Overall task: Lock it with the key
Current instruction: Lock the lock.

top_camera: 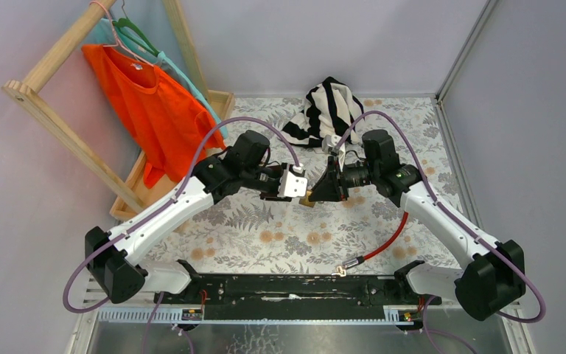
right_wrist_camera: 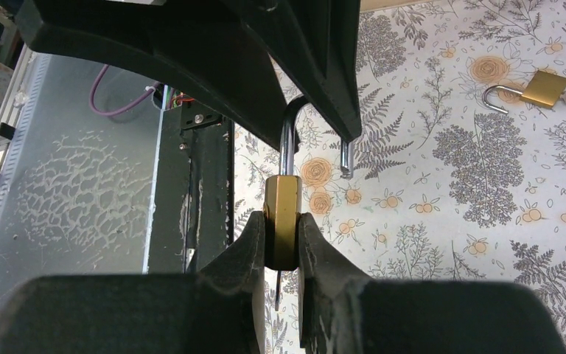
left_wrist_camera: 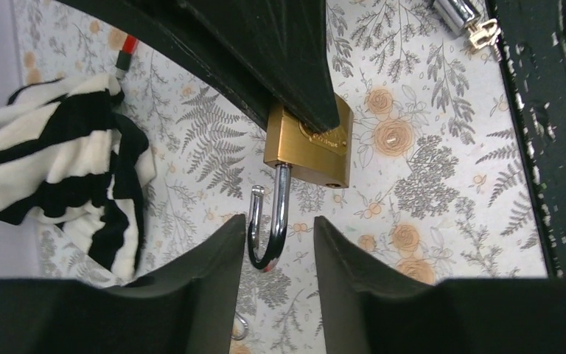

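Note:
A brass padlock [right_wrist_camera: 282, 221] hangs above the table with my right gripper [right_wrist_camera: 281, 217] shut on its body. Its steel shackle [left_wrist_camera: 274, 221] is swung open, the free end out of the body. My left gripper [left_wrist_camera: 278, 221] stands open astride the shackle's bend: one finger [left_wrist_camera: 221, 258] is almost on it, the other is clearly apart. From above, both grippers meet mid-table around the padlock [top_camera: 308, 198]. A small brass key [left_wrist_camera: 484, 33] lies on the table at a silver cable end. A thin dark strip [right_wrist_camera: 276, 291] hangs under the lock body; I cannot tell what it is.
A second brass padlock [right_wrist_camera: 539, 87] with an open shackle lies on the floral cloth. A red cable [top_camera: 385, 240] runs towards the black base rail [top_camera: 265, 284]. A striped black-and-white cloth [top_camera: 328, 107] lies at the back. A wooden rack with an orange shirt [top_camera: 147, 103] stands at left.

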Robot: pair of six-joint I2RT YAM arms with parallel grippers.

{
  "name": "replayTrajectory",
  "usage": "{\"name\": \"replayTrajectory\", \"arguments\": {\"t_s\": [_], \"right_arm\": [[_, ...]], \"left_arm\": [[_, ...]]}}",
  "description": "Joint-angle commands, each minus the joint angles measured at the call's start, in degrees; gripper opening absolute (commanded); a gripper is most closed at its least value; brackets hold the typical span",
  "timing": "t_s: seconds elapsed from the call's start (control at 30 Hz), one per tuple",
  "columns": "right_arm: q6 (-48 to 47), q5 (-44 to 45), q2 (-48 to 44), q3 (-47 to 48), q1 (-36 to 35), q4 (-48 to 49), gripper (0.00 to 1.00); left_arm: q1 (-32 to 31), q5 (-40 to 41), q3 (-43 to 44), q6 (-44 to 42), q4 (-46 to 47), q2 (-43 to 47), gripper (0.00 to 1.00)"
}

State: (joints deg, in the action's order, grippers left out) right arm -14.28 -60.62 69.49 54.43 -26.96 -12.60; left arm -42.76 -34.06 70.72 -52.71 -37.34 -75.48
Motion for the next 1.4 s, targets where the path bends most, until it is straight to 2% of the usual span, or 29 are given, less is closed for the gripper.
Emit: {"name": "replayTrajectory", "arguments": {"t_s": [0.0, 0.1, 0.33, 0.5, 0.73, 0.77, 1.1, 1.2, 1.37], "right_arm": [[0.0, -2.2, -2.2, 0.5, 0.0, 4.2, 0.00], [0.0, -1.5, -2.3, 0.6, 0.0, 4.2, 0.00], [-0.9, 1.7, -2.7, 0.2, -0.1, 4.1, 0.00], [0.0, 6.5, -2.9, 0.7, -0.1, 4.9, 0.00], [-0.8, 9.5, -3.2, 1.7, 0.0, 4.2, 0.00], [-1.2, 9.4, -3.3, 1.7, -0.1, 3.9, 0.00], [-7.4, 6.7, -5.1, 1.5, 0.0, -0.6, 0.00], [-7.8, 6.1, -5.1, 1.7, -0.1, -1.1, 0.00], [-7.9, 5.5, -5.2, 1.6, -0.1, -1.2, 0.00]], "left_arm": [[-0.5, 0.7, 1.0, 0.9, 1.7, 0.1, 0.42], [-0.5, 0.2, 0.9, 2.4, 1.7, -0.1, 0.30], [-0.5, 1.4, 1.4, 6.4, 1.7, -0.5, 0.14], [-0.5, 2.8, 2.0, 14.0, 1.7, -1.1, 0.00], [-0.4, 2.2, 2.8, 21.8, 1.5, -2.1, 0.00], [-0.5, 1.7, 2.6, 21.7, 1.4, -1.9, 0.01], [0.2, 1.4, 0.4, 18.3, 1.4, -0.5, 0.44], [0.2, 1.5, 0.5, 17.7, 1.4, -0.7, 0.47], [0.3, 1.7, 1.0, 17.0, 1.4, -1.7, 0.45]]}}
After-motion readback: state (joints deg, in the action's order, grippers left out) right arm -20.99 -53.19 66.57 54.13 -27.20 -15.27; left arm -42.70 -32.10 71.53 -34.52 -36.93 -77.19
